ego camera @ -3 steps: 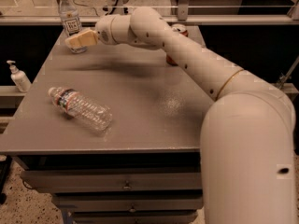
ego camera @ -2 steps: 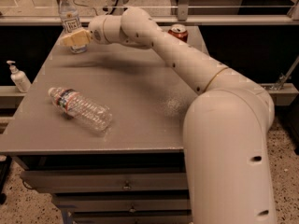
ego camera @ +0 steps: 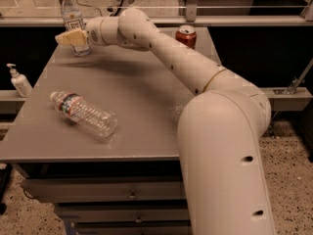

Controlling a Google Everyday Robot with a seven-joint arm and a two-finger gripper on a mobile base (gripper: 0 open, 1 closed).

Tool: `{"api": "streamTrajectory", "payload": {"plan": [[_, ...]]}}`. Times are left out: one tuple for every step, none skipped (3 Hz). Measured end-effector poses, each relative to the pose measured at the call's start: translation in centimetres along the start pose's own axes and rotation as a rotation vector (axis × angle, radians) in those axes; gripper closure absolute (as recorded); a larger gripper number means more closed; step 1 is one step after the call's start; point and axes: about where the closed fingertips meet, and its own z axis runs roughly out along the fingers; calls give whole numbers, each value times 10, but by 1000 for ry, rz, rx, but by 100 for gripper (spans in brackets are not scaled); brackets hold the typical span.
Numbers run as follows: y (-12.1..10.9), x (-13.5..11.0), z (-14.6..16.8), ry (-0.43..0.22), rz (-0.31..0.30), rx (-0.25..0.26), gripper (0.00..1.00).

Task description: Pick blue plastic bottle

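Gripper [ego camera: 70, 37] nearer upright blue plastic bottle [ego camera: 72, 16]

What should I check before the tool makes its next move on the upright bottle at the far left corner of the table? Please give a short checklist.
1. The blue plastic bottle stands upright, cap on: ok.
2. The tool is level with the lower part of the blue plastic bottle and overlaps it in the camera view: ok.
3. The tool has a firm hold on the blue plastic bottle: not yet.
4. The ribbed bottle lies on the table near the front, well apart from the tool: ok.
5. The red can stands at the far edge, apart from the tool: ok.
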Motion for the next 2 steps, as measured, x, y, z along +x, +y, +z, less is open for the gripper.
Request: {"api": "streamTrajectory", "payload": {"plan": [[5, 3, -2, -3, 24, -3, 41], [9, 4, -10, -11, 37, 1, 64]]}}
